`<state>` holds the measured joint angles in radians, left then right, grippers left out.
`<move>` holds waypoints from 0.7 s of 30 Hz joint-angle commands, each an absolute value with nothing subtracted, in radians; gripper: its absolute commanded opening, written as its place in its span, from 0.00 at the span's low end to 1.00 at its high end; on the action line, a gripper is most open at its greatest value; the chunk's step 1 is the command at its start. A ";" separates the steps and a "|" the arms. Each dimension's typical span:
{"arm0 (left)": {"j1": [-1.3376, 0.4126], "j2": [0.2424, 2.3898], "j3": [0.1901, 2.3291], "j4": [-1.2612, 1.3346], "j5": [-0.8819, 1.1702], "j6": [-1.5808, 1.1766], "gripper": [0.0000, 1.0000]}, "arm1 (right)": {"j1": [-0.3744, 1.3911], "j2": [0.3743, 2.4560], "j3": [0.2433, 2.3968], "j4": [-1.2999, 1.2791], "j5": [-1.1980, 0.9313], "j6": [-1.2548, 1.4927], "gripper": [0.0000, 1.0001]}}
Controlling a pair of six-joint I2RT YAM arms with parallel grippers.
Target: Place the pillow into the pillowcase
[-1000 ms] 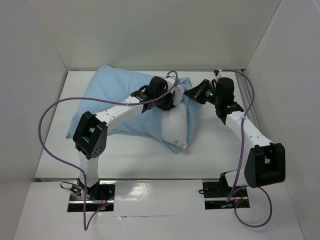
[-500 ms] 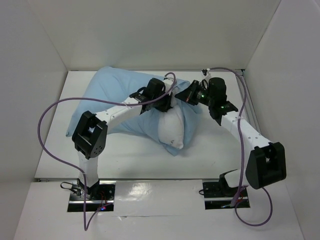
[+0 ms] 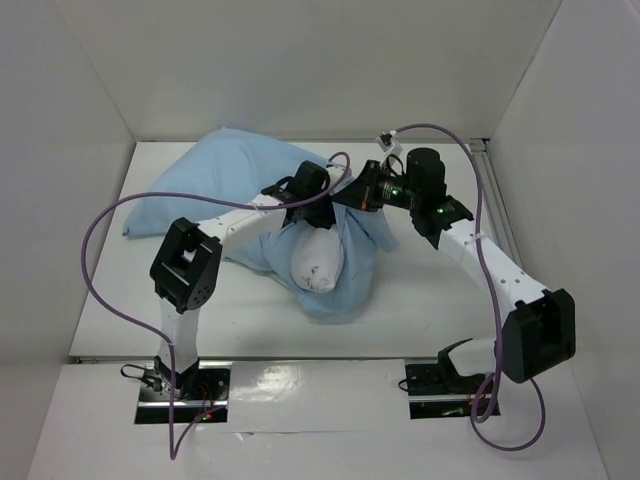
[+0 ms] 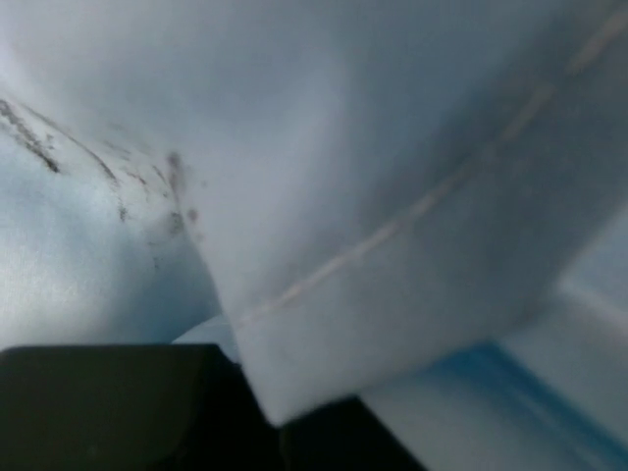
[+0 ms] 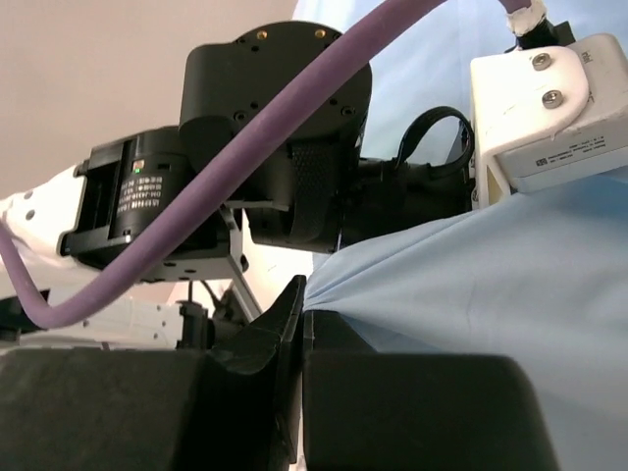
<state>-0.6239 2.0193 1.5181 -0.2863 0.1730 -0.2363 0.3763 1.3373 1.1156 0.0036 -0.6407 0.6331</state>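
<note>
The pale blue pillowcase (image 3: 220, 185) lies bulging from the table's back left to the middle, with most of the pillow inside. The white pillow's rounded end (image 3: 315, 262) sticks out of its opening towards the front. My left gripper (image 3: 322, 212) is at the opening's upper edge, shut on the hem. In the left wrist view the seamed hem (image 4: 373, 177) fills the frame and runs down between the black fingers (image 4: 118, 412). My right gripper (image 3: 352, 196) is close beside it, shut on a pinch of blue pillowcase cloth (image 5: 510, 285). Its jaws (image 5: 304, 314) are pressed together.
White walls (image 3: 70, 150) close in the white table (image 3: 430, 310) on the left, back and right. Purple cables (image 3: 95, 270) loop from both arms; the left arm's cable crosses the right wrist view (image 5: 245, 157). The left arm's wrist (image 5: 275, 128) sits right in front of the right gripper.
Both grippers have moved left and closer together, holding the hem. The pillowcase has slid left and further over the pillow; less white shows and the exposed end now points forward.
</note>
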 commanded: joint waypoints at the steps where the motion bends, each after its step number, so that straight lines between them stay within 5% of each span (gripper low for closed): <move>1: -0.621 2.154 1.355 -0.664 0.143 -0.239 0.00 | 0.394 1.146 1.345 0.387 -0.779 0.646 0.00; 10: -0.601 2.051 1.503 -0.696 0.208 -0.273 0.00 | 0.394 1.078 1.131 -0.196 -0.667 0.400 0.00; 21: -0.581 1.951 1.631 -0.775 0.391 -0.282 0.00 | 0.394 1.193 0.851 -0.060 -0.583 0.402 0.00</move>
<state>-0.6060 1.9652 1.6470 -0.6022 0.3759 -0.2741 0.3901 1.1824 0.8497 -0.2127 -0.6033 0.4004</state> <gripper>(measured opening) 0.046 0.009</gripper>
